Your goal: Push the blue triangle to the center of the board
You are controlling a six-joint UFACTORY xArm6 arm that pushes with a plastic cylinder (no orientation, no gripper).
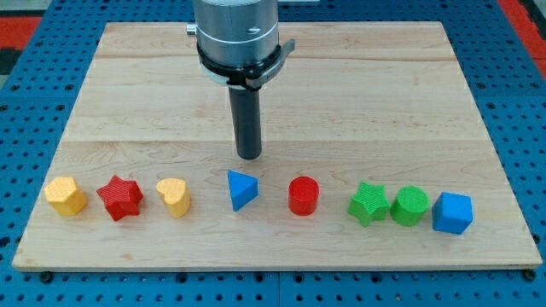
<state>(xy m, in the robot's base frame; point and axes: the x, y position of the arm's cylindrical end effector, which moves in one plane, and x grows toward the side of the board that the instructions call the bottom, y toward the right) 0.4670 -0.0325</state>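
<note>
The blue triangle [241, 189] lies on the wooden board [341, 102], in a row of blocks near the view's bottom, a little left of the middle. My tip [248, 156] is the lower end of the dark rod. It stands just above the triangle in the view, slightly to its right, with a small gap between them. The arm's grey body hangs over the board's top middle.
The row runs from left to right: a yellow block [66, 195], a red star [119, 198], a yellow heart [174, 196], the blue triangle, a red cylinder [303, 195], a green star [368, 203], a green cylinder [410, 205], a blue cube [452, 213].
</note>
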